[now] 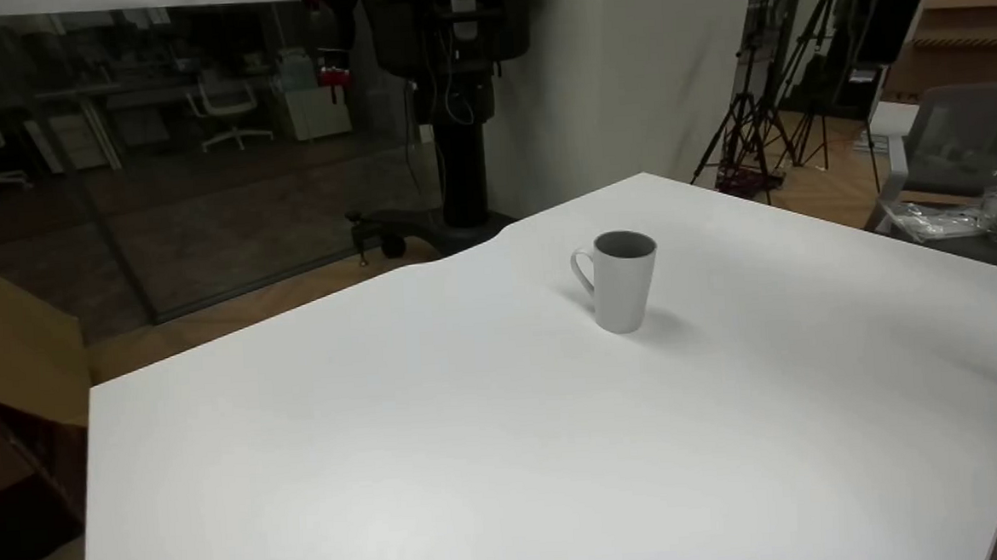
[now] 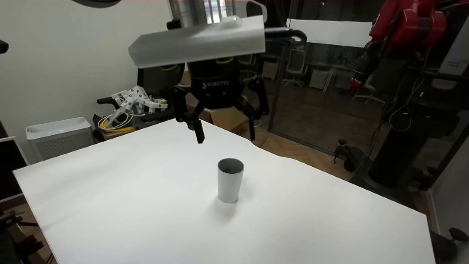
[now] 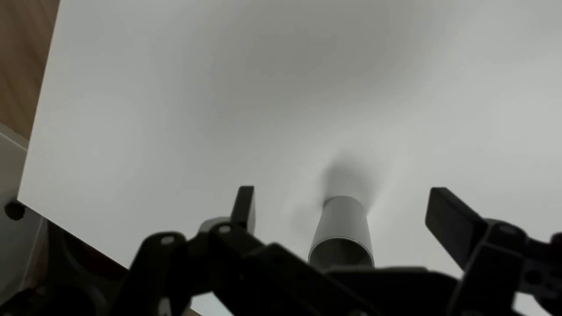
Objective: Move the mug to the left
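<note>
A white, smooth-sided, loop-handled mug (image 1: pixel 623 290), flaring slightly from base to round rim with a grey interior, stands upright on the flat white desk (image 1: pixel 368 389), in from its gently wavy edge. The black, jointed claw (image 2: pixel 226 135) hangs above the desk, its slim fingers (image 2: pixel 199 132) spread wide and well apart, gripping nothing and clear of the mug.

Robotics lab: red robot (image 2: pixel 416 27), tripods (image 1: pixel 744 107)

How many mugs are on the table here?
1. The white mug stands upright on the white table, apart from the open gripper; no second mug shows in any view.
</note>
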Controlling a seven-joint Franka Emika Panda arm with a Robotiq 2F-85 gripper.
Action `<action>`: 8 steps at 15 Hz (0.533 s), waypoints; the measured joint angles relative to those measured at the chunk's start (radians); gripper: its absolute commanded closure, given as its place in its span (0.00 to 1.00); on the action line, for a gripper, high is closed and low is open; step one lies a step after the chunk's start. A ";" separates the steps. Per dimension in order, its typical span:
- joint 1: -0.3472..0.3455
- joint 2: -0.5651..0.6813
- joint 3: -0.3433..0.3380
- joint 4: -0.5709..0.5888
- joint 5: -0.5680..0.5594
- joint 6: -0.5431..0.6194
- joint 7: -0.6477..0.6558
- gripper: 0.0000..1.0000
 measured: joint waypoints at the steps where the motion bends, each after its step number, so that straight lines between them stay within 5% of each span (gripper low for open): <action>1: 0.002 0.002 0.000 0.000 0.014 0.000 -0.007 0.00; 8: 0.076 0.173 0.021 0.143 0.246 -0.212 -0.237 0.00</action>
